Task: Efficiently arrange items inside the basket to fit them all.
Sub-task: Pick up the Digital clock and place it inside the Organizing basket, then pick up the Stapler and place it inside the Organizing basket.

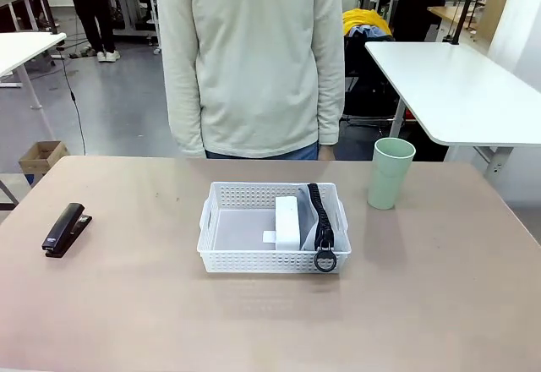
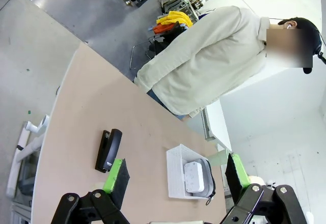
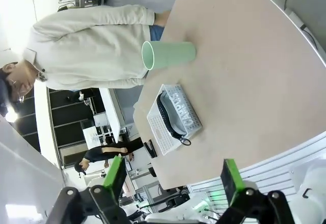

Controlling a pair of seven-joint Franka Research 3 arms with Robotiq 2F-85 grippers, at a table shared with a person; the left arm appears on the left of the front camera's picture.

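Note:
The white perforated basket (image 1: 221,230) sits mid-table, with its left half bare. In its right half a small white box (image 1: 287,221) lies beside a grey pouch (image 1: 309,217) whose black zipper ends in a ring pull over the front rim. A black stapler (image 1: 65,229) lies on the table far to the left. Right of the basket a pale green cup (image 1: 390,173) stands upright. The left wrist view shows my left gripper (image 2: 176,176) open, high on the near side, short of stapler (image 2: 108,149) and basket (image 2: 177,170). My right gripper (image 3: 173,174) is open too, high on the near side, short of cup (image 3: 168,54) and basket (image 3: 157,126).
A person in a cream top (image 1: 252,59) stands at the table's far edge, hands out of sight. Beyond are a white side table (image 1: 461,84) at right, another table at left, and a cardboard box (image 1: 40,158) on the floor.

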